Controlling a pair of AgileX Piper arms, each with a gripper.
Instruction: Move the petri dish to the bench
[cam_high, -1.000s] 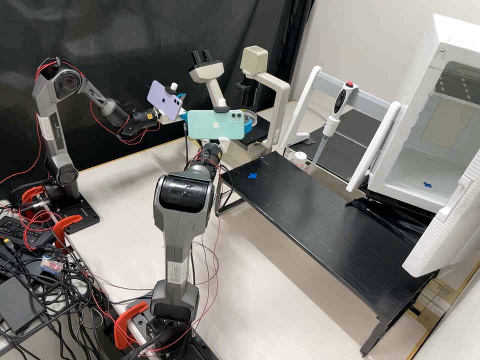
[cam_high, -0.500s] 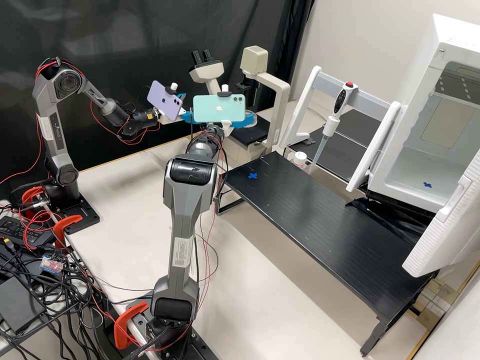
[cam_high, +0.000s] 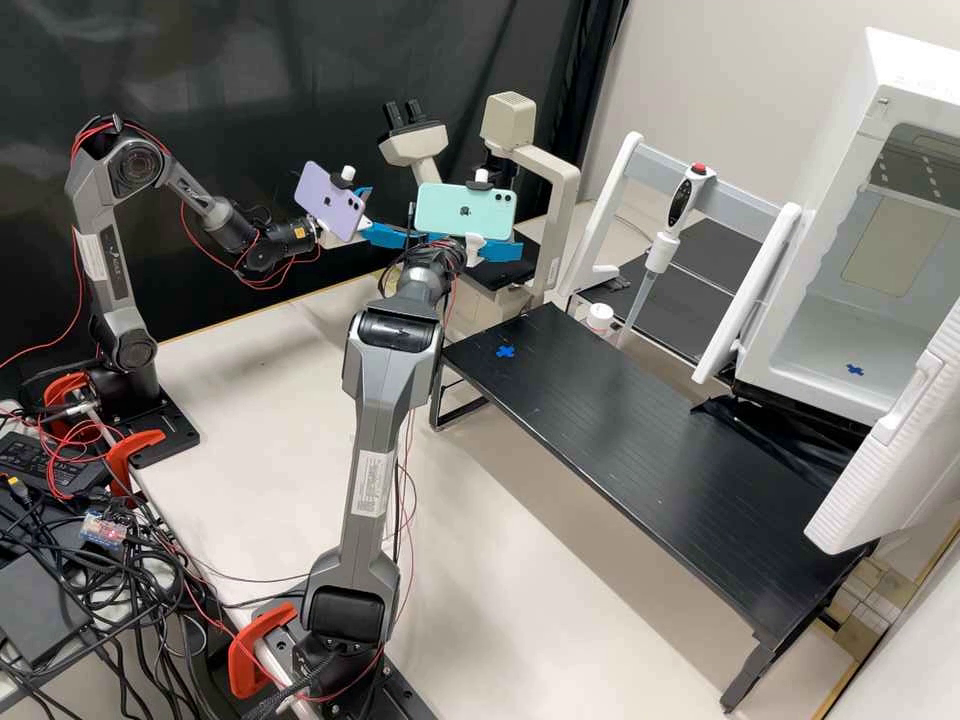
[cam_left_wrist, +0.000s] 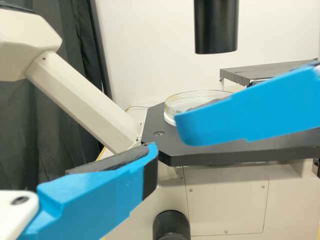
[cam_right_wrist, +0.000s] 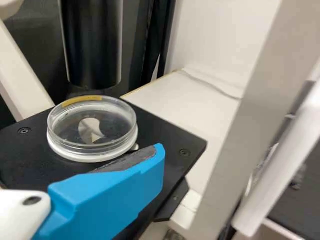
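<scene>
Petri dish: sat on stage
Right gripper: gaped empty; alignment seemed underway, straddling looked next
Left gripper: gaped empty

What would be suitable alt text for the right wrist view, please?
A clear, round petri dish with a white base sits on a flat black stage; a bright blue, grey-padded claw finger slants across the foreground. A black cylinder hangs behind the dish.

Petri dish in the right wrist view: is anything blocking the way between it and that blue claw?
Nothing visible stands between the right claw's blue finger and the petri dish. The black cylinder hangs higher up, above the stage, not between them.
</scene>
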